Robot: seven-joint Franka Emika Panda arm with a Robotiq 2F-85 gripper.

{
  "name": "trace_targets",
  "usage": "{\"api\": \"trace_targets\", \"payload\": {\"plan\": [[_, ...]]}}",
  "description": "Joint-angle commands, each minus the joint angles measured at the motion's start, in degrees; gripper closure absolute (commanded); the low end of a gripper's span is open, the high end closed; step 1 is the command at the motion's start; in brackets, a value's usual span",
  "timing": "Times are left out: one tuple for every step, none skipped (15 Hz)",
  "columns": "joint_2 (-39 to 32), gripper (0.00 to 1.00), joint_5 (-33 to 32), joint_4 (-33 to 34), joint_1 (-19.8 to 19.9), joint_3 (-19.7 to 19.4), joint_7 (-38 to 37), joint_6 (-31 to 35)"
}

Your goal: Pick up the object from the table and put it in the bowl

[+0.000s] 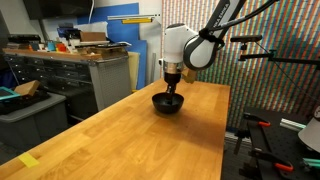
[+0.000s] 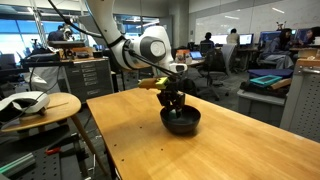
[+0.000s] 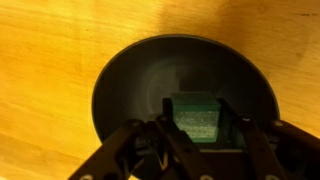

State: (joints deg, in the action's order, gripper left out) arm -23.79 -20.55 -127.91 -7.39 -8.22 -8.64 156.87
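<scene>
The tool (image 3: 197,135) pinches the green block (image 3: 196,114) between its fingers. The block sits directly over the hollow of the black bowl (image 3: 120,90), which rests on the wooden worktop (image 3: 50,60).

Research laboratory in an open-plan office. In an exterior view, a grey metal workbench (image 1: 70,75) with drawers, cluttered on top, is seen at far left; people (image 2: 232,39) seated at monitors (image 2: 271,40) are seen beyond the butcher-block table (image 2: 140,140).
</scene>
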Motion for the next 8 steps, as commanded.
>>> {"api": "trace_targets", "payload": {"plan": [[-0.6, 0.79, -0.2, 0.5, 0.1, -0.9, -0.4, 1.2], [-0.6, 0.79, -0.2, 0.4, 0.2, -0.9, -0.4, 1.2], [-0.6, 0.79, -0.1, 0.4, 0.2, -1.0, -0.3, 1.2], [-0.5, 0.79, -0.3, 0.4, 0.2, -1.2, -0.4, 1.3], [-0.5, 0.79, -0.3, 0.4, 0.3, -1.3, -0.3, 1.4], [-0.6, 0.79, 0.0, 0.4, 0.5, -1.3, -0.2, 1.5], [-0.7, 0.69, 0.1, 0.3, 0.6, -1.3, -0.1, 1.6], [-0.7, 0.5, 0.2, 0.3, 0.8, -1.3, -0.1, 1.7]]}}
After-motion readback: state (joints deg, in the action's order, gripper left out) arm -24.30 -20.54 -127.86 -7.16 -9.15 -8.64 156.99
